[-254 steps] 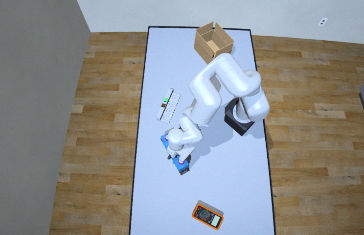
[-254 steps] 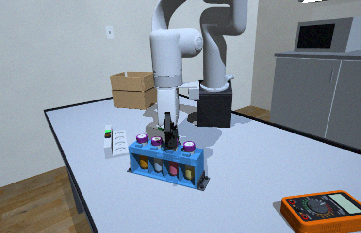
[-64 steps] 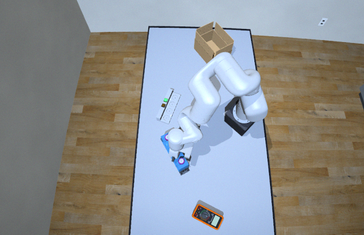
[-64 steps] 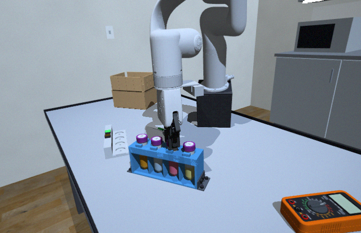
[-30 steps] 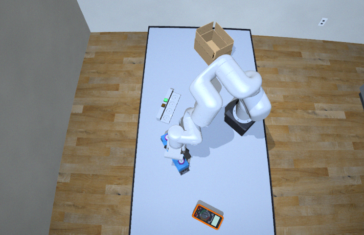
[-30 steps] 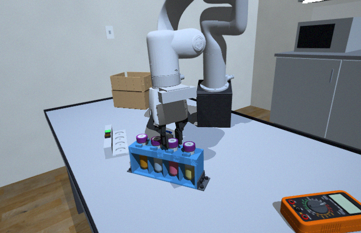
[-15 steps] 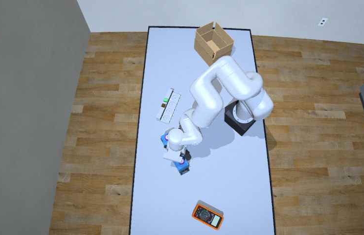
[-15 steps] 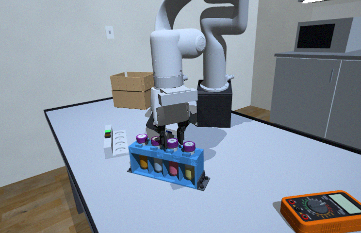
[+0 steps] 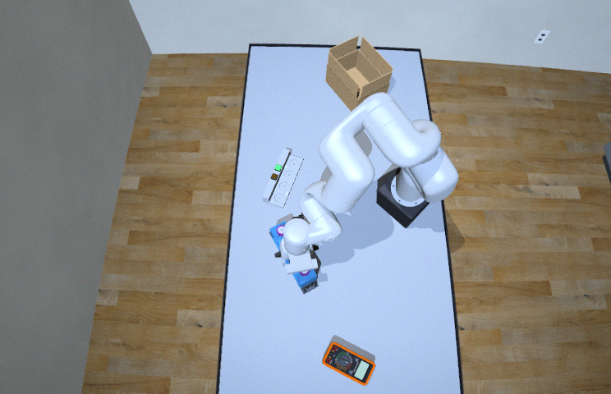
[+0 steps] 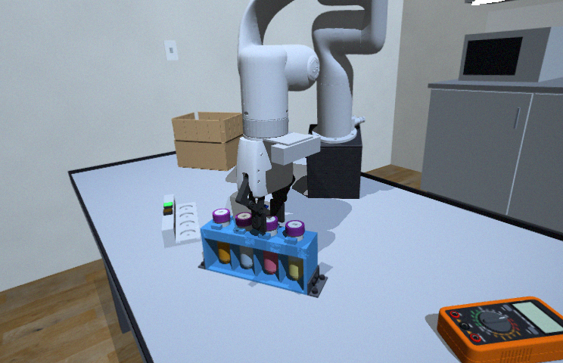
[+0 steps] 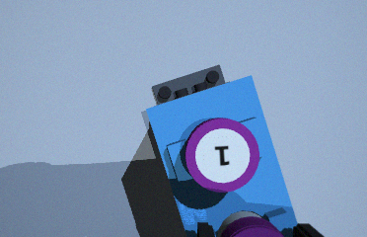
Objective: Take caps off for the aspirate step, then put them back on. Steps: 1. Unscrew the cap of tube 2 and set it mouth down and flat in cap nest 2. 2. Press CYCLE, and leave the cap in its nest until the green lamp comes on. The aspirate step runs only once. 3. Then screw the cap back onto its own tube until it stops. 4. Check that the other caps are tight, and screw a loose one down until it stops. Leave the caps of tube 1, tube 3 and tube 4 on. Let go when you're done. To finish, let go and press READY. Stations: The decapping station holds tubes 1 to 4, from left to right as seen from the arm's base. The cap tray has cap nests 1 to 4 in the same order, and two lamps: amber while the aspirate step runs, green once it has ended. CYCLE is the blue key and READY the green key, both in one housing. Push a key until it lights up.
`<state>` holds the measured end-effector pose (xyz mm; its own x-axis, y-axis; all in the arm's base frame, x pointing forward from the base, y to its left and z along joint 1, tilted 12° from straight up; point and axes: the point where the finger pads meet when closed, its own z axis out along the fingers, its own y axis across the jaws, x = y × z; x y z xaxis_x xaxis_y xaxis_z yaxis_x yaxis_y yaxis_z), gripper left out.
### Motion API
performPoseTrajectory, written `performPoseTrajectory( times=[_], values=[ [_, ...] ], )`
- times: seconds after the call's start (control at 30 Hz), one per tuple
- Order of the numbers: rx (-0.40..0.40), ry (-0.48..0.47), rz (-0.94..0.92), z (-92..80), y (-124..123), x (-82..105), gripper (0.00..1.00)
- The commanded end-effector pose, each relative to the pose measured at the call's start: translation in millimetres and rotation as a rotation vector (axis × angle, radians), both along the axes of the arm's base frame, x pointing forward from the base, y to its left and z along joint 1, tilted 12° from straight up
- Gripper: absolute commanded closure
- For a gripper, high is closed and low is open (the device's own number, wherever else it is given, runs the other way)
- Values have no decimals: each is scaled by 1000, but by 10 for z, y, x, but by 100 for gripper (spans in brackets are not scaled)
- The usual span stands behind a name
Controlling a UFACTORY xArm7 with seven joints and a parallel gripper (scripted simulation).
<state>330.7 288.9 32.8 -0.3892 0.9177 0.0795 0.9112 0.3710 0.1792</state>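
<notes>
1. Green lamp on the cap tray is lit, and all four nests look bare. I judge uncapping and CYCLE done.
2. All four purple caps sit on their tubes in the blue decapping station. Tray lies at 11 o'clock from it in the top view.
3. Gripper hangs over tube 2's cap, which is on its tube. Cap 1 is at 12 o'clock from it in the wrist view.
4. Fingers are part open, slightly wider than the cap, gripping nothing. Re-screw looks still under way; tightness cannot be seen.
5. Left: finish the re-screw, check caps 1, 3 and 4, then press READY. Keys not visible.
</notes>
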Motion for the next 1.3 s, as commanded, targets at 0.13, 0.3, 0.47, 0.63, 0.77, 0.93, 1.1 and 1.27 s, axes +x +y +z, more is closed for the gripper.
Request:
performPoseTrajectory(
  times=[0.13, 0.3, 0.47, 0.63, 0.77, 0.93, 1.1, 1.27],
  values=[
    [-31, -54, 446, 11, 5, 11, 54],
    [-62, -92, 676, 11, 5, 11, 54],
    [-94, -130, 912, 11, 5, 11, 54],
    [-113, -156, 1085, 10, 5, 11, 54],
    [-113, -156, 1085, 11, 5, 11, 54],
    [-113, -156, 1085, 11, 5, 11, 100],
    [-113, -156, 1085, 11, 4, 11, 100],
    [-113, -156, 1085, 11, 4, 11, 100]
  ],
)
